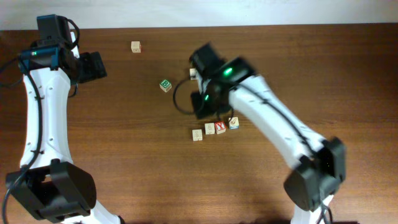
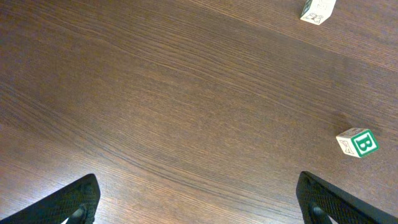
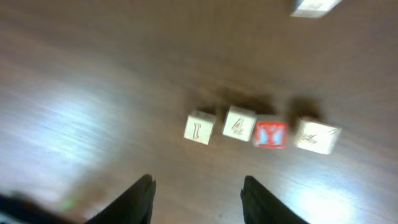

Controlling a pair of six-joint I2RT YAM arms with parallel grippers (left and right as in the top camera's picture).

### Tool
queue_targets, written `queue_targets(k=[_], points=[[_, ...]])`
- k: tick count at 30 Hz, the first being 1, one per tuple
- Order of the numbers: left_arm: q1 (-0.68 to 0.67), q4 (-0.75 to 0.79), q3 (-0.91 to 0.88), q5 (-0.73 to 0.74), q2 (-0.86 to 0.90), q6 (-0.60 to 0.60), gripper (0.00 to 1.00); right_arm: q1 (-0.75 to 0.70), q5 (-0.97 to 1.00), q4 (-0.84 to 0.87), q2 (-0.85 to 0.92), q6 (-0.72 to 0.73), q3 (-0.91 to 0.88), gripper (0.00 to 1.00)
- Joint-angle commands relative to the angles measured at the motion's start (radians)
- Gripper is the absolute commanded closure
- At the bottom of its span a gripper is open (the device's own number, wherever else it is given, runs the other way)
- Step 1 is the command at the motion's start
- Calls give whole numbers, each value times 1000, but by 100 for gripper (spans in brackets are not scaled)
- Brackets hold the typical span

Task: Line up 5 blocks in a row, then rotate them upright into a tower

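Observation:
Four blocks lie in a row on the brown table: two plain tan ones (image 1: 197, 134) (image 1: 209, 129), the red Y block (image 1: 220, 128) and the one with blue markings (image 1: 234, 123). The blurred right wrist view shows the same row: tan (image 3: 199, 128), tan (image 3: 239, 123), red (image 3: 270, 134) and a pale one (image 3: 316, 135). Another tan block (image 1: 135, 46) lies alone at the back. My right gripper (image 1: 208, 106) (image 3: 198, 199) hovers just behind the row, open, with only bare wood between its fingers. My left gripper (image 1: 93, 65) (image 2: 199, 202) is far off at the back left, wide open and empty.
The green B cube (image 1: 165, 85) (image 2: 357, 142) sits between the two arms. A pale cube (image 1: 194, 73) is half hidden by the right wrist. The lone tan block lies at the top edge of the left wrist view, and a pale one (image 3: 314, 6) at the top of the right wrist view.

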Motion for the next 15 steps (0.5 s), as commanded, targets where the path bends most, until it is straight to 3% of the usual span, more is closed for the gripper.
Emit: queue_targets(k=[1,10,15], points=[[5,2,19,-10,2,-13,1,33,-82,130,-19,17,-140,59],[5,2,19,-10,2,-13,1,147,-89,164,124,51,-158,64],[5,2,19,-10,2,-13,1,177,-75,143,165,120,-161,72]])
